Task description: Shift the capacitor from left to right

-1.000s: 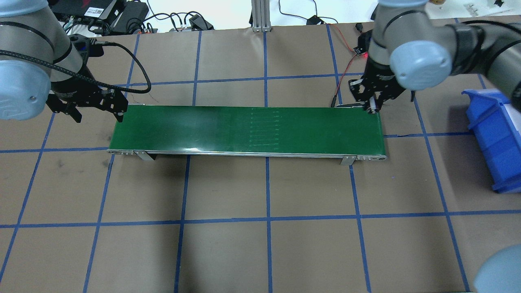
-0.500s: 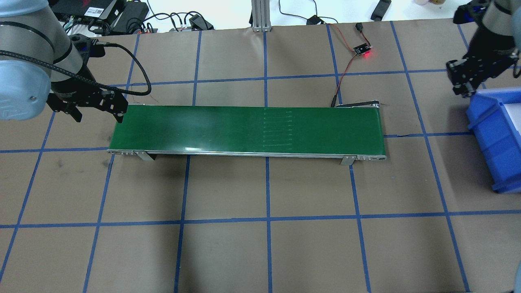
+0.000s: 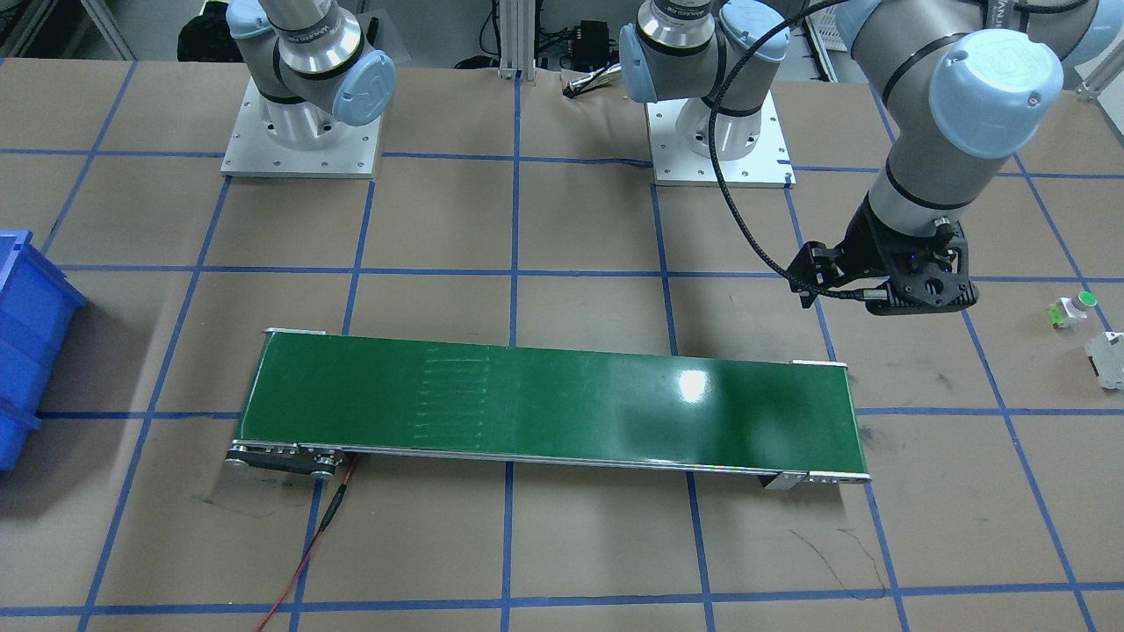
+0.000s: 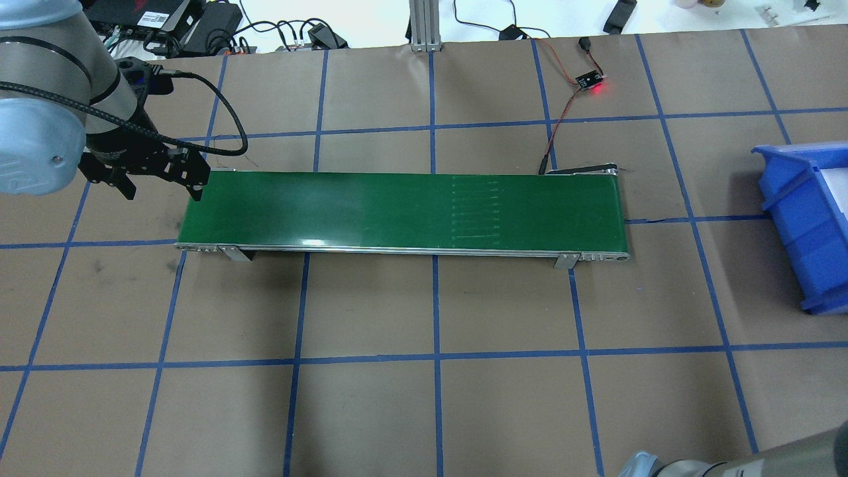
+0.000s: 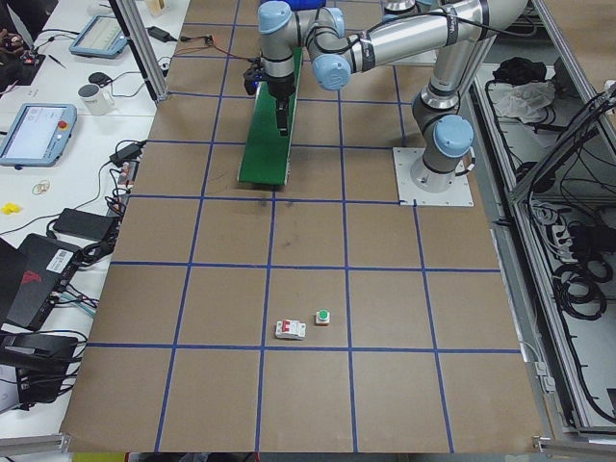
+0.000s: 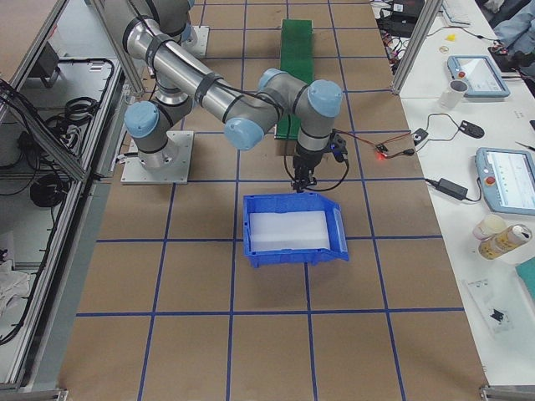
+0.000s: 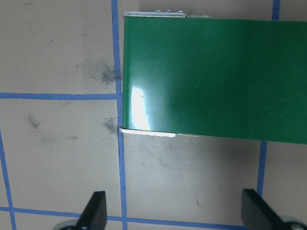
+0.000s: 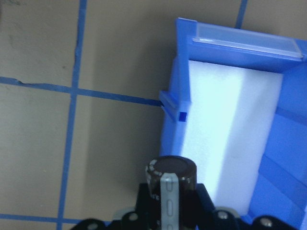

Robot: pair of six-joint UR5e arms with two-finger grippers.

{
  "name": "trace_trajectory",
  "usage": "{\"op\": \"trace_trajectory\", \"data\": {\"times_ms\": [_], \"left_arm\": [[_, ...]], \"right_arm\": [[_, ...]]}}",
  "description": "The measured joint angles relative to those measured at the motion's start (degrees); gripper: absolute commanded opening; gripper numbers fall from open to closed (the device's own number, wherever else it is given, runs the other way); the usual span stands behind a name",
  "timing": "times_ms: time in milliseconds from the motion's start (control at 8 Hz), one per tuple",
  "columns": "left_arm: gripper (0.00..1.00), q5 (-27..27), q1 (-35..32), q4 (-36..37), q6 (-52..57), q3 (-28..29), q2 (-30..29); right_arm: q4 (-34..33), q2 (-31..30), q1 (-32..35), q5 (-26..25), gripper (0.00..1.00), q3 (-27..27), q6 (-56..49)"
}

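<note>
The capacitor, a dark stubby cylinder with a silvery stripe, is clamped in my right gripper. It hangs above the brown table right at the outer wall of the blue bin. In the exterior right view the right gripper hangs over the bin's conveyor-side rim. My left gripper is open and empty just off the left end of the green conveyor. It also shows in the front view and the left wrist view.
The bin has a white foam floor. A white part with a green cap and a white-grey blocky part lie on the table beyond my left gripper. A red-lit sensor board with wires sits behind the conveyor's right end.
My right gripper moved right from the conveyor's right end toward the blue bin and left the overhead view. The belt's ribbed marks shifted right. The left gripper barely moved.
</note>
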Motion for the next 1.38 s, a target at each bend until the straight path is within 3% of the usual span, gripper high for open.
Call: {"op": "trace_trajectory", "data": {"times_ms": [500,750,875,1000,1375], "left_arm": [[1.0,-1.04,-0.59,-0.38,-7.18,0.23,-0.63],[1.0,-3.18,-0.93,-0.71,-8.68,0.32,0.0],[1.0,-4.64,-1.18,-0.75,-8.86,0.37,0.37],[1.0,-6.89,-1.55,-0.76,-8.96,0.37,0.74],[1.0,-9.27,-2.82,-1.77,-8.96,0.31,2.96]], "right_arm": [[-13.87,11.28,-5.78,2.31,0.0,2.26,-8.58],[-17.79,13.43,-6.3,2.71,0.43,4.28,-9.04],[-18.36,13.86,-6.39,2.64,0.77,4.62,-9.05],[-18.58,13.9,-6.5,2.63,1.0,4.73,-8.95],[-18.14,11.72,-6.61,2.96,1.0,4.74,-8.34]]}}
